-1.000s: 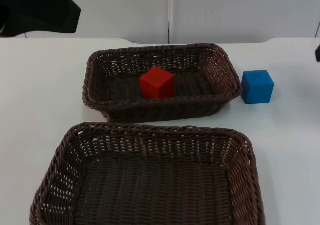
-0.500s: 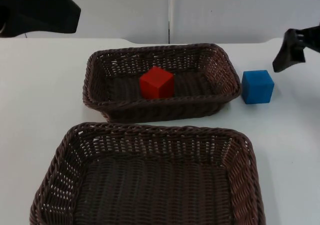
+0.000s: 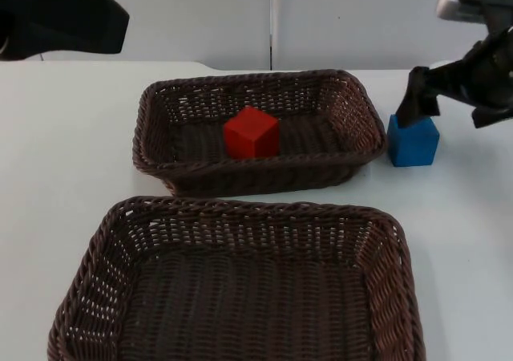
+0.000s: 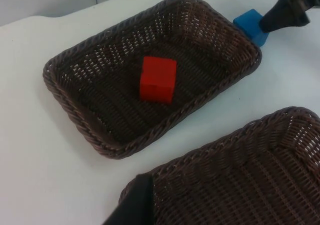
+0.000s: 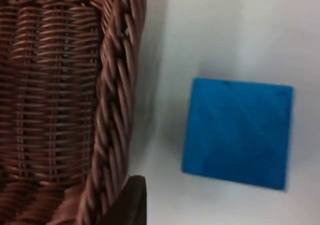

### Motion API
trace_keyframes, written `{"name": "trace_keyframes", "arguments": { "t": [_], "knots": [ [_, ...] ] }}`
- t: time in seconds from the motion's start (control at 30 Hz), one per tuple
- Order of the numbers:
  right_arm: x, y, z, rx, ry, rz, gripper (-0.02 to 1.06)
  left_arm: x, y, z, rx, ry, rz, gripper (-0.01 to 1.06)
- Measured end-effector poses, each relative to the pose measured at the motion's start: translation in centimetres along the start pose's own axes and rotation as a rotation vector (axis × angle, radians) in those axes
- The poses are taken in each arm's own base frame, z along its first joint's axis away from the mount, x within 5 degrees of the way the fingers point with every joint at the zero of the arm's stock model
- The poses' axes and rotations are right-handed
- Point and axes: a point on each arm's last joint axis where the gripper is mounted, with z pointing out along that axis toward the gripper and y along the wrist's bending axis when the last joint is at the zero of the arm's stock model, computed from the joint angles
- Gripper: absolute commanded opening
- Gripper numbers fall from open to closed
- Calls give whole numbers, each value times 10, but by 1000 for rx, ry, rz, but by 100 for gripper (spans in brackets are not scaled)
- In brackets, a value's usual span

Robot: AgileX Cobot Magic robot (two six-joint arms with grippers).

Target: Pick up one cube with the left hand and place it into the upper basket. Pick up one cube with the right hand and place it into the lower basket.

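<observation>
A red cube (image 3: 251, 132) lies inside the upper wicker basket (image 3: 256, 171); the left wrist view shows it there too (image 4: 158, 79). A blue cube (image 3: 414, 142) stands on the table just right of that basket, close to its rim, as in the right wrist view (image 5: 237, 132). My right gripper (image 3: 453, 108) hovers open just above and behind the blue cube, one finger (image 3: 417, 98) over the cube's left edge. The lower basket (image 3: 240, 217) holds nothing. My left arm (image 3: 56, 12) waits at the back left, above the table.
The grey partition wall (image 3: 361, 16) closes the table at the back. White table (image 3: 72, 136) lies open left of the baskets and right of the blue cube. The upper basket's rim (image 5: 112, 100) runs close beside the blue cube.
My right gripper came in from the right edge and moved left until it reached the blue cube. Both cubes, both baskets and the left arm have stayed put.
</observation>
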Motion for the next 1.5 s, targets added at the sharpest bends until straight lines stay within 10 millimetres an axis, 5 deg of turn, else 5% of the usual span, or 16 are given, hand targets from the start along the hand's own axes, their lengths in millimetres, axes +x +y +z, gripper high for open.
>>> {"name": "trace_keyframes", "arguments": {
  "t": [0.63, 1.1, 1.2, 1.27, 1.33, 1.4, 1.43, 1.47, 1.5],
  "knots": [
    [7, -10, 39, 62, -53, -22, 105, 0, 0, 0, -2, 0, 3, 105],
    [11, -13, 48, 74, -62, -20, 104, 0, 0, 0, -2, 0, 3, 105],
    [10, -13, 48, 75, -64, -20, 95, 0, 0, 0, -2, 0, 3, 105],
    [10, -13, 48, 75, -64, -20, 80, 0, 0, 0, -2, 0, 3, 105],
    [10, -13, 48, 75, -64, -20, 46, 0, 0, 0, -2, 0, 3, 105],
    [10, -13, 48, 76, -66, -20, 38, 0, 0, 0, -2, 0, 3, 105],
    [10, -13, 47, 77, -68, -20, 13, 0, 0, 0, -2, 0, 3, 105],
    [10, -13, 47, 77, -68, -20, -1, 0, 0, 0, -2, 0, 3, 105],
    [10, -13, 47, 77, -68, -20, 0, 0, 0, 0, -2, 0, 3, 105]
  ]
}}
